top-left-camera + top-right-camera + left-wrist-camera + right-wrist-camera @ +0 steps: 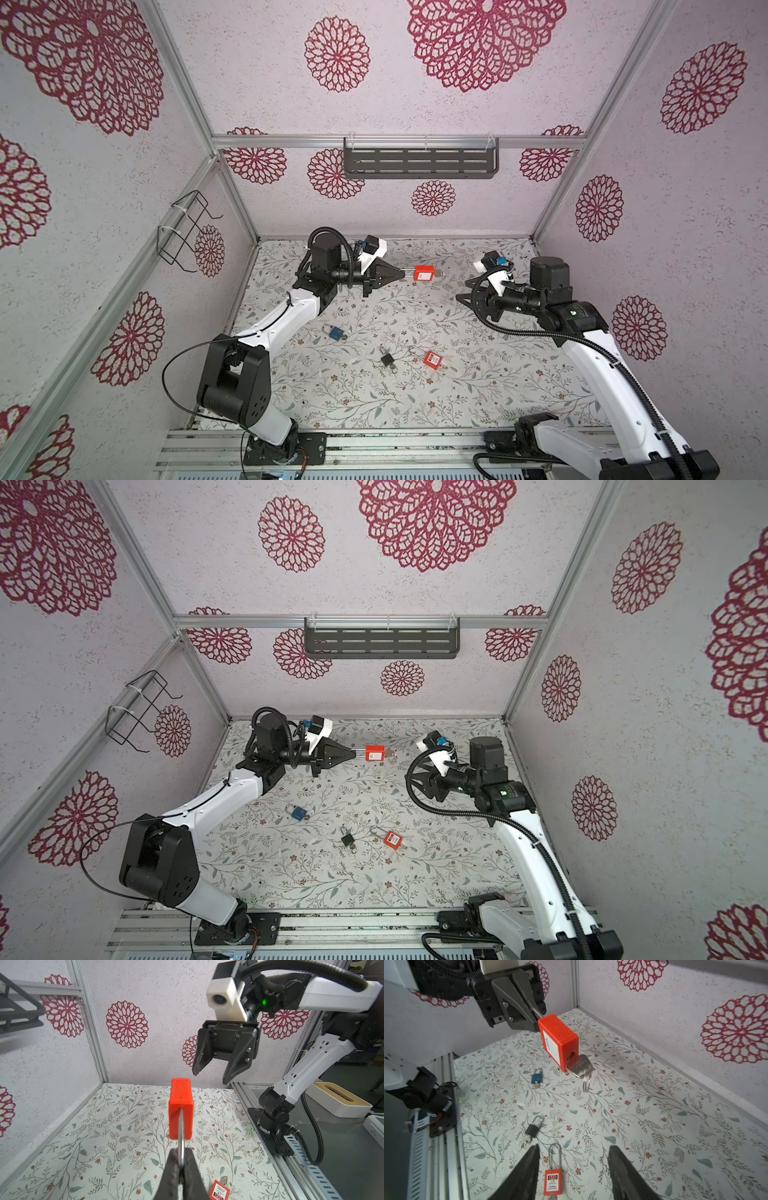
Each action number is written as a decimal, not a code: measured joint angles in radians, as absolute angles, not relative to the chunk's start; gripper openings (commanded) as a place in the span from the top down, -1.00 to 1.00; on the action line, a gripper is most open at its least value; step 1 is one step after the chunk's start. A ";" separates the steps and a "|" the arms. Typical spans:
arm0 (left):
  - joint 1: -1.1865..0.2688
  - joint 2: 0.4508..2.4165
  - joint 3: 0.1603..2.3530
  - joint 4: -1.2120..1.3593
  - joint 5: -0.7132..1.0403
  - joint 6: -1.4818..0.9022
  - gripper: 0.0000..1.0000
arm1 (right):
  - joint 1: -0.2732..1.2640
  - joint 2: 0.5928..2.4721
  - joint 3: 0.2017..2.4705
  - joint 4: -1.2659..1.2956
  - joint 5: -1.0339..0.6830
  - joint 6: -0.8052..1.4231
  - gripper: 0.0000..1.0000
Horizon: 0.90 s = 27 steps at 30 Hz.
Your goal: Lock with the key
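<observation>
A red padlock hangs in the air over the back of the table. My left gripper is shut on its steel shackle. In the right wrist view a silver key sits in the keyhole at the body's free end, and a key ring dangles from it. The key points toward my right gripper. That gripper is open, holds nothing, and hovers a short way right of the key without touching it.
Three more padlocks lie on the floral table: a blue one, a black one and a long-shackled red one. A dark shelf hangs on the back wall. A wire basket hangs on the left wall.
</observation>
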<state>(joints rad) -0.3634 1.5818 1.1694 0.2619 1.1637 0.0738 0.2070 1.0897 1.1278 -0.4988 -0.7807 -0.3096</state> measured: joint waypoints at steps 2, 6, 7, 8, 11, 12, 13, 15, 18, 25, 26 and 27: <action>-0.363 1.579 1.169 0.281 1.173 0.066 1.00 | 0.204 1.128 1.159 -0.497 -0.837 -0.273 0.01; -0.362 1.577 1.169 0.300 1.185 0.058 1.00 | 0.204 1.163 1.182 -0.489 -0.907 -0.221 0.03; -0.362 1.577 1.169 0.302 1.188 0.057 1.00 | 0.204 1.166 1.182 -0.485 -0.923 -0.206 0.04; -0.362 1.577 1.169 0.303 1.190 0.055 1.00 | 0.204 1.169 1.182 -0.477 -0.937 -0.189 0.05; -0.362 1.577 1.169 0.303 1.196 0.052 1.00 | 0.204 1.180 1.182 -0.446 -0.976 -0.147 0.08; -0.362 1.577 1.169 0.303 1.196 0.051 1.00 | 0.204 1.185 1.182 -0.436 -0.987 -0.136 0.10; -0.362 1.577 1.169 0.303 1.197 0.051 1.00 | 0.204 1.192 1.182 -0.429 -0.999 -0.125 0.10; -0.362 1.577 1.169 0.303 1.197 0.048 1.00 | 0.204 1.204 1.182 -0.413 -1.018 -0.102 0.12; -0.362 1.577 1.169 0.304 1.198 0.041 1.00 | 0.204 1.221 1.182 -0.392 -1.031 -0.073 0.15; -0.366 1.576 1.169 0.311 1.202 0.032 1.00 | 0.207 1.236 1.182 -0.363 -1.046 -0.037 0.20; -0.366 1.576 1.169 0.311 1.203 0.031 1.00 | 0.207 1.237 1.182 -0.360 -1.050 -0.032 0.20; -0.366 1.576 1.169 0.312 1.203 0.031 1.00 | 0.207 1.238 1.182 -0.355 -1.054 -0.025 0.22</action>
